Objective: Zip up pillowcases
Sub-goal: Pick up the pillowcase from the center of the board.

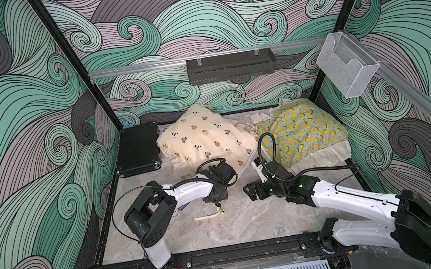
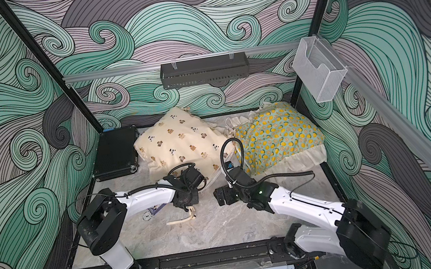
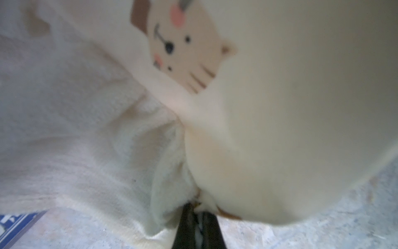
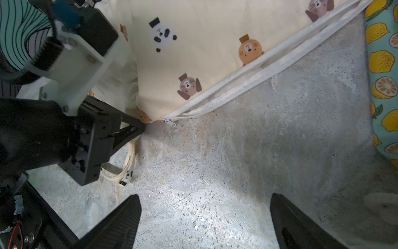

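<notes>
Closest in, cream pillowcase (image 3: 280,107) fabric crowds my left wrist view, and my left claw (image 4: 141,127) is pinched shut on its corner. Just beside that corner lies the zipper pull (image 4: 170,123); beyond it the zipper (image 4: 258,75) gapes, its two white sides apart. My right claw (image 4: 204,196) hovers spread wide over bare worktop (image 4: 258,151), holding nothing. Further right, the teal lemon pillowcase (image 1: 304,130) rests on the worktop just beside the cream one.

In the left wrist view we get the cream pillowcase (image 3: 280,107) close up; the right wrist picture's edge cuts off the lemon pillowcase (image 4: 383,86).
</notes>
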Motion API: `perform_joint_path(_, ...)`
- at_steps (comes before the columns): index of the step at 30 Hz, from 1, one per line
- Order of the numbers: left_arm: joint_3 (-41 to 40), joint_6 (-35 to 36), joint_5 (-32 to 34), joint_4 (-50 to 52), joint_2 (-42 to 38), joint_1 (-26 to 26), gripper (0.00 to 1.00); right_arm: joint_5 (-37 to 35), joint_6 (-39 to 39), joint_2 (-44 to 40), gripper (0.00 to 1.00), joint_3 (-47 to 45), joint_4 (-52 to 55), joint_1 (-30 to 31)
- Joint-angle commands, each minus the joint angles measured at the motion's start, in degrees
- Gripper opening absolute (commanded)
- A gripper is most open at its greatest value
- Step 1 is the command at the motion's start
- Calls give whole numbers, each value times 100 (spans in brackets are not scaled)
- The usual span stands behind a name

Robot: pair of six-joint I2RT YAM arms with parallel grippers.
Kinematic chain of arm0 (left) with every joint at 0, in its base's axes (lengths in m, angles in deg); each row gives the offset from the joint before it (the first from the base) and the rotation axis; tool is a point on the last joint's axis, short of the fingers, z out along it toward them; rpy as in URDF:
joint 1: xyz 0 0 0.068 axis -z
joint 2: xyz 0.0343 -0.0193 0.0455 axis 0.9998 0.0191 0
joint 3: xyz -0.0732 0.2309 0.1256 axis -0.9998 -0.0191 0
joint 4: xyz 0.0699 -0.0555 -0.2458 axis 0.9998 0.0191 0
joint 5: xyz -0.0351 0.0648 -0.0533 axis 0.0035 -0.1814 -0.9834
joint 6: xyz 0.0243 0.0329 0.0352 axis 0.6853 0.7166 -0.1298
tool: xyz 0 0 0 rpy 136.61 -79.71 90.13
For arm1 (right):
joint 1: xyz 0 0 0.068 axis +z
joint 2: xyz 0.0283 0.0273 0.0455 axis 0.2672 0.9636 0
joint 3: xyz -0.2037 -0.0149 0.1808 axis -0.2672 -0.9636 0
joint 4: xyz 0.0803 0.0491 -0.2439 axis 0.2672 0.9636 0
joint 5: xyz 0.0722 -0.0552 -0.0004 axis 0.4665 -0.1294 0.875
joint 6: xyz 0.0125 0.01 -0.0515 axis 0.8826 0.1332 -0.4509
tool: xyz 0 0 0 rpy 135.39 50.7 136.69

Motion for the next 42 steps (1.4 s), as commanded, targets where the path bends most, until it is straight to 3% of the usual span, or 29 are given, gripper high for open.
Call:
perform_joint_path(1,-120,236,-43,-37,-470,-58,0,15,-46,82,94,247,176,100)
perform_joint_path(6,-268,422,-287,-27,-955,-113,0,-237,-89,236,87,462,313,372)
perform_joint_path(12,-463,487,-681,42,-1589,-277,0,-464,-94,426,68,552,103,710)
perform_joint_path(18,-629,580,-1224,-76,-2144,-400,0,-607,-160,809,56,661,-309,1013)
perform_joint_path(30,-1002,799,-1803,-225,-2775,-711,0,-819,-542,1902,41,1000,-1401,1534)
perform_joint_path(42,-1101,826,-2145,-383,-2894,-844,0,-1172,-648,2245,31,829,-2153,1548)
